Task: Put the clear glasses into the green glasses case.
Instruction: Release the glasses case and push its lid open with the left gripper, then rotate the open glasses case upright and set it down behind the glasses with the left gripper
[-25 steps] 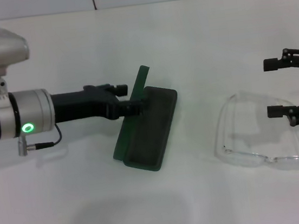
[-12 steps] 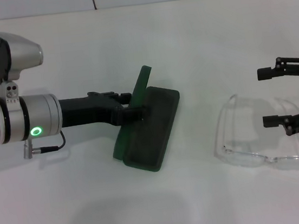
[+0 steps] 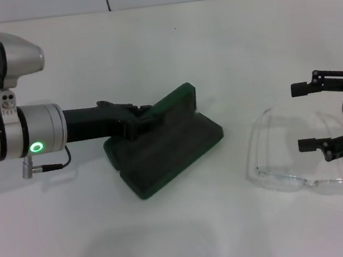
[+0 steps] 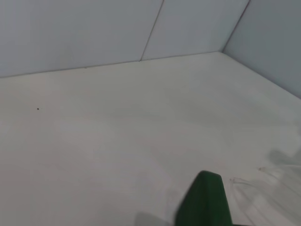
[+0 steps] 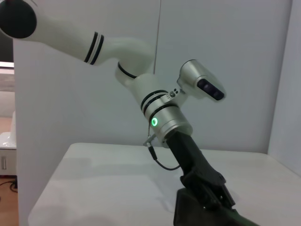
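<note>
The green glasses case (image 3: 164,147) lies open at the table's middle, long side slanting, lid (image 3: 174,103) tipped well back from the dark lining. My left gripper (image 3: 140,116) reaches in from the left and is closing on the lid's edge. The lid's green corner (image 4: 205,200) shows in the left wrist view, with the clear glasses (image 4: 265,190) faint beyond it. The clear glasses (image 3: 302,172) rest on the table at the right, arms unfolded and pointing away. My right gripper (image 3: 305,117) hovers open well above their arms. The right wrist view shows the left gripper (image 5: 207,186) on the case (image 5: 200,214).
The white table (image 3: 211,42) runs back to a tiled wall. A bare strip of table separates the case from the glasses. The left arm's silver forearm (image 3: 15,132) stretches over the table's left side.
The case has swung round on the table and its lid has tipped further back. The right gripper has crept slightly left over the glasses.
</note>
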